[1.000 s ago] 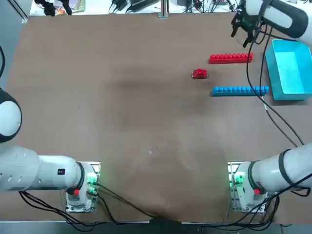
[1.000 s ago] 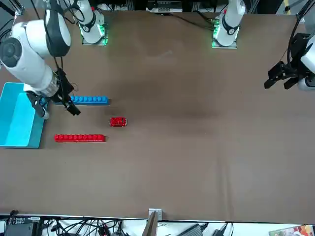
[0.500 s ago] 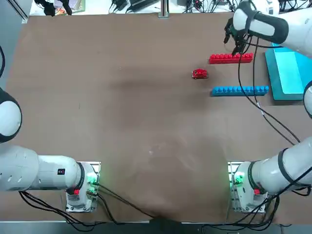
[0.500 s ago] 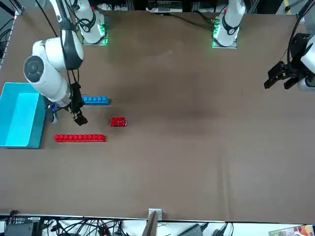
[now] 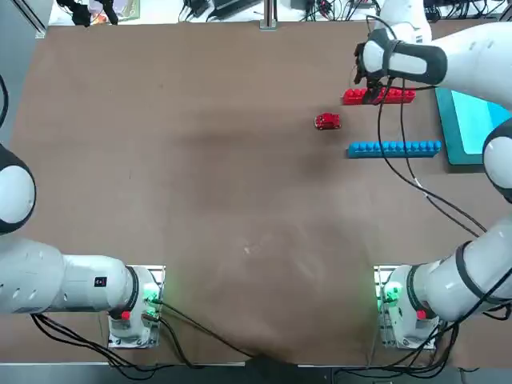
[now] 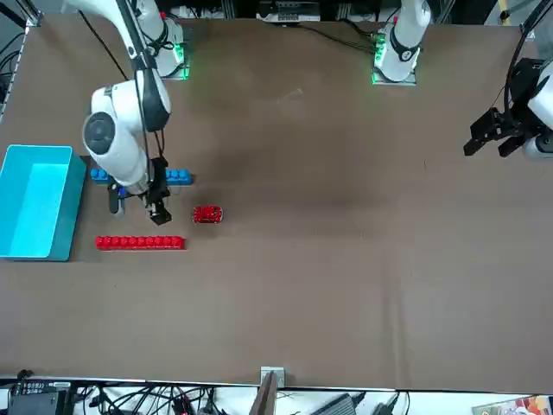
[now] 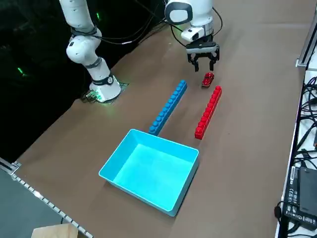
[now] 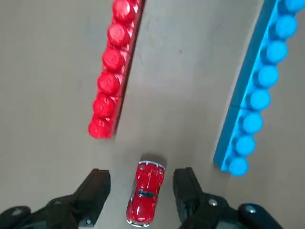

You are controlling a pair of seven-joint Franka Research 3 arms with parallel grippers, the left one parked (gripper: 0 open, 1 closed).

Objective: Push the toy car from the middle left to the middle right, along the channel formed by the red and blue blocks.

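The tiny red toy car (image 5: 327, 122) stands on the brown table just outside the left mouth of the channel (image 5: 392, 122), between the red bar (image 5: 386, 96) and the light blue bar (image 5: 394, 148). My right gripper (image 7: 203, 62) hangs open above the table near that end of the bars. In the right wrist view the car (image 8: 146, 192) shows between the two fingers (image 8: 95, 191), not touching them, with the red bar (image 8: 112, 71) and the blue bar (image 8: 257, 95) running on beyond it. From the front the car (image 6: 207, 214) sits just beside the gripper (image 6: 138, 210).
A light blue open box (image 5: 450, 132) stands past the right end of the bars, with nothing in it (image 7: 148, 136). Bare brown table stretches to the left of the car. The table's far edge carries cables.
My right arm has swung left, from over the blue box, along the bars, to the car's end of the channel. The car and both bars have not moved.
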